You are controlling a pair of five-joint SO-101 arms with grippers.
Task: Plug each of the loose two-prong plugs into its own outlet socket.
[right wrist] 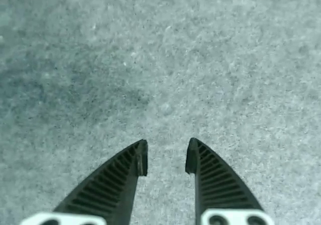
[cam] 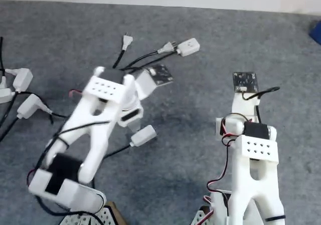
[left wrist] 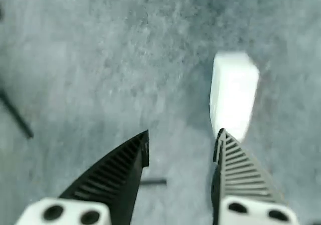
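— Left gripper (left wrist: 183, 135): state?
— Jaws partly open, with nothing between them. The ribbed black fingers (left wrist: 120, 170) point down at the grey carpet (left wrist: 100, 44).
— Nearest task item?
— A white outlet socket (left wrist: 233, 92) lies on the carpet just beyond the tip of one finger, outside the gap. Whether it touches the finger cannot be told. In the high view this socket sits at lower centre of the frame, just beside the left arm (cam: 95, 130). Its black cord (cam: 116, 151) leads off toward the lower left.
— Right gripper (right wrist: 166, 150): state?
— Jaws parted by a narrow gap, holding nothing, above the carpet. In the high view the right arm (cam: 253, 170) stands in the right half of the frame, well apart from every plug and socket.
— Remaining items?
— The loose plug (cam: 127, 40) lies free at upper centre on a dark cord. The second socket (cam: 189, 46) is at upper centre-right, with a white plug (cam: 167, 48) against its end. Whether that plug is fully seated cannot be told. At the left edge are an upper plug body (cam: 22, 78) and a lower plug body (cam: 30, 106), both white, on black cords and near each other.
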